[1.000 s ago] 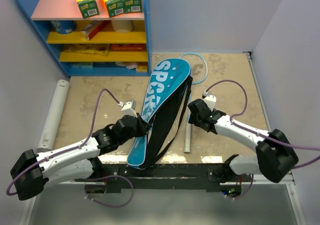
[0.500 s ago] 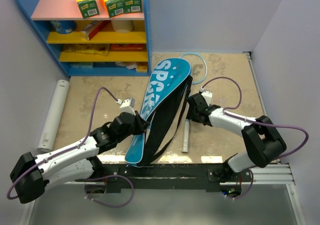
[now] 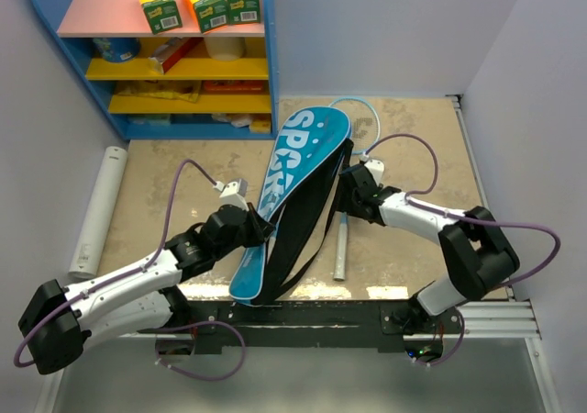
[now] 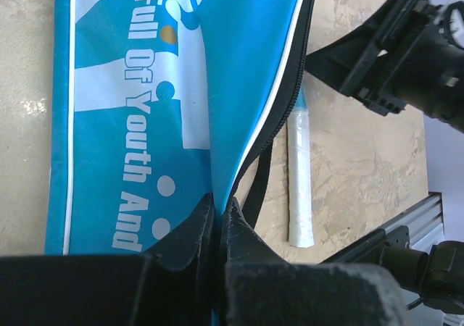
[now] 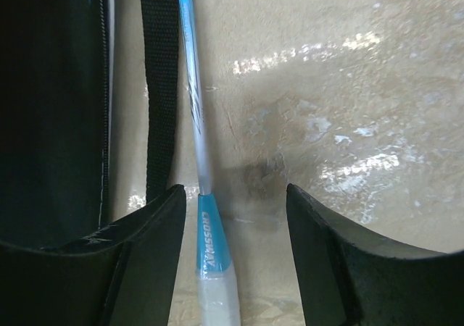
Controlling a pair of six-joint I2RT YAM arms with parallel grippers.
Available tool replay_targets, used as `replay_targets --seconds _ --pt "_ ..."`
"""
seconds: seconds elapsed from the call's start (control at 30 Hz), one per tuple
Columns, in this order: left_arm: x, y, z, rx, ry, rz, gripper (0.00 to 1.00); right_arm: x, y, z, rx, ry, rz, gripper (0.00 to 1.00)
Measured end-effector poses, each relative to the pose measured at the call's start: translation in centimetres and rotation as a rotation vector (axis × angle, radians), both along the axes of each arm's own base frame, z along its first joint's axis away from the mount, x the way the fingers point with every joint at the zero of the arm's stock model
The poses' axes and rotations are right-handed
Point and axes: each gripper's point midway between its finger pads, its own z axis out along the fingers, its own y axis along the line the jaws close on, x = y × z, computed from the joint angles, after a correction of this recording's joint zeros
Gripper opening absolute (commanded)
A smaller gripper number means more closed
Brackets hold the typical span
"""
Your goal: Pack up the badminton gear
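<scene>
- Desk (image 3: 413,138): gear lies mid-desk, in front of both arms.
- Bag (image 3: 298,156): long axis runs away from the bases. Blue flap is lifted along its right edge, black interior showing, mouth towards the racket.
- Racket (image 3: 340,252): flat on the desk just right of the bag, handle towards the bases, head partly hidden at the bag's far end. Only one visible; no shuttlecocks seen.
- Strap (image 5: 159,87): black, runs right beside the shaft and passes under the bag-side finger.
- Left end effector (image 4: 217,210): closed, pinching the flap edge by the zipper. Best to hold the flap high so the mouth gapes.
- Right end effector (image 5: 235,195): open, straddling the shaft just above the handle, not gripping. Shaft sits off-centre, near the bag-side finger. I'd centre it, close on the shaft only with the strap left out, then slide the racket under the flap.
</scene>
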Motion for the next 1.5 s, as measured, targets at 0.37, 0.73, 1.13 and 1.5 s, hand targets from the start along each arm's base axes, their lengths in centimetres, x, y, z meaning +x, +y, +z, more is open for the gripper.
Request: replay_targets --seconds 0.37,0.73,1.13,1.5 --pt "0.1 0.0 0.0 -0.006 0.003 -0.003 0.00 0.3 1.0 -2.6 0.027 0.031 0.021 0.10" --pt "0.1 0.2 0.3 -0.016 -0.004 0.003 0.00 -2.4 -1.6 -2.3 -0.022 0.075 -0.052 0.00" --pt "0.4 0.0 0.1 -0.014 -0.004 0.005 0.00 -6.1 -6.1 6.2 0.006 -0.068 -0.185 0.00" --pt "2.0 -2.3 -1.2 0.021 0.025 -0.023 0.00 -11.3 -3.7 6.9 0.009 -0.004 -0.067 0.00"
